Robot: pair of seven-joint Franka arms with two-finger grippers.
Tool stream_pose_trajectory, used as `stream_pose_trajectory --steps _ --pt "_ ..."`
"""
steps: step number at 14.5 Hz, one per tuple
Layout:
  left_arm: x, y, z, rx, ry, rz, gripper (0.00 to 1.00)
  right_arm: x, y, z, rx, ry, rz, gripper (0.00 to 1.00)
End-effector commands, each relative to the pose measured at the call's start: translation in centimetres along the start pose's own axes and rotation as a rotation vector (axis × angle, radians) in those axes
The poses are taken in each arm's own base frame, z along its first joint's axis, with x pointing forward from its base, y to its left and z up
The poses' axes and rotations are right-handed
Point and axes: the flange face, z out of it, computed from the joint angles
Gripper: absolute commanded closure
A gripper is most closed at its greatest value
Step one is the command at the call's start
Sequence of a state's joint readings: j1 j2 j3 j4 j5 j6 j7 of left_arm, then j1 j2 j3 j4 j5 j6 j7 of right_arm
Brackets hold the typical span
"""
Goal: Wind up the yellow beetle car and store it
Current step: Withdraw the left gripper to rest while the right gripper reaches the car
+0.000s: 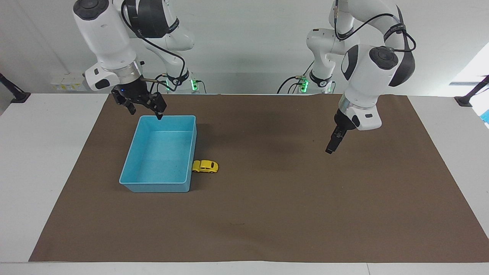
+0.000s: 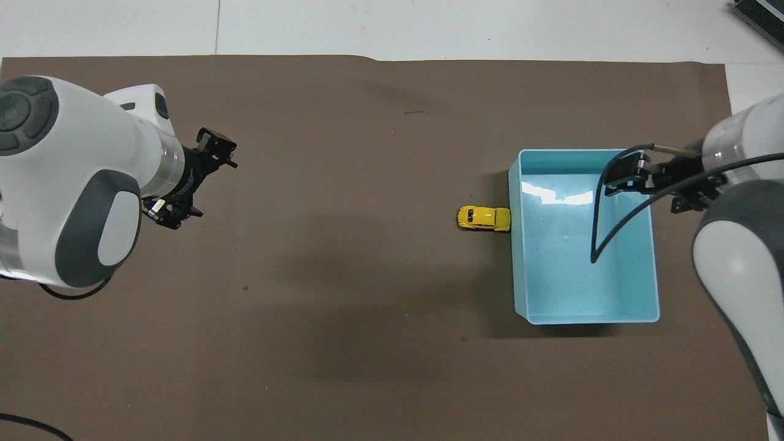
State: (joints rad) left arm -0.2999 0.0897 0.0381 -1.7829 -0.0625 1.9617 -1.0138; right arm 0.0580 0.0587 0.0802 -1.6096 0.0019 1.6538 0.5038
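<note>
The yellow beetle car [image 1: 205,166] stands on the brown mat with its nose against the outer side wall of the light blue bin [image 1: 154,187]. It also shows in the overhead view [image 2: 484,218], touching the bin [image 2: 585,318]. My right gripper [image 1: 146,114] is open and empty, up in the air over the bin's rim on the robots' side; in the overhead view it [image 2: 650,184] is over the bin. My left gripper [image 1: 330,147] is open and empty, raised over bare mat toward the left arm's end [image 2: 191,180], well apart from the car.
The brown mat [image 1: 267,214] covers most of the white table [image 1: 34,160]. The bin is empty inside. A cable [image 2: 603,226] from the right arm hangs over the bin.
</note>
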Motion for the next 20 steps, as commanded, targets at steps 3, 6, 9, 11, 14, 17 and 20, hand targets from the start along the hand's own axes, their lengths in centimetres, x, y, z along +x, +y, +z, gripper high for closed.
stream_pose_trajectory --steps 3,6,9,11,14,17,20 --pt "1.0 -2.0 -1.8 0.03 -0.01 0.317 0.0 0.0 -5.5 4.0 -0.028 -0.019 0.3 0.0" --pt "1.5 -3.0 -1.7 0.059 -0.045 0.5 0.0 0.3 -7.9 6.2 -0.033 0.021 0.48 0.0" --pt "3.4 -5.7 -4.2 0.05 -0.047 0.657 0.0 0.9 -8.8 7.8 -0.023 0.042 0.631 0.0" --pt "3.3 -6.7 -5.1 0.059 -0.069 0.771 0.0 1.2 -9.1 8.2 -0.004 0.054 0.738 0.0" --pt "3.3 -8.4 -8.6 0.038 -0.043 0.838 0.0 0.9 -10.2 10.2 -0.001 0.051 0.915 0.0" --pt "2.7 -9.4 -12.5 0.096 -0.031 0.888 0.0 0.5 -10.5 13.6 0.033 0.044 0.97 0.0" --pt "3.2 -10.6 -13.8 0.097 -0.041 0.906 0.0 0.1 -10.6 18.7 0.062 0.048 1.025 0.0"
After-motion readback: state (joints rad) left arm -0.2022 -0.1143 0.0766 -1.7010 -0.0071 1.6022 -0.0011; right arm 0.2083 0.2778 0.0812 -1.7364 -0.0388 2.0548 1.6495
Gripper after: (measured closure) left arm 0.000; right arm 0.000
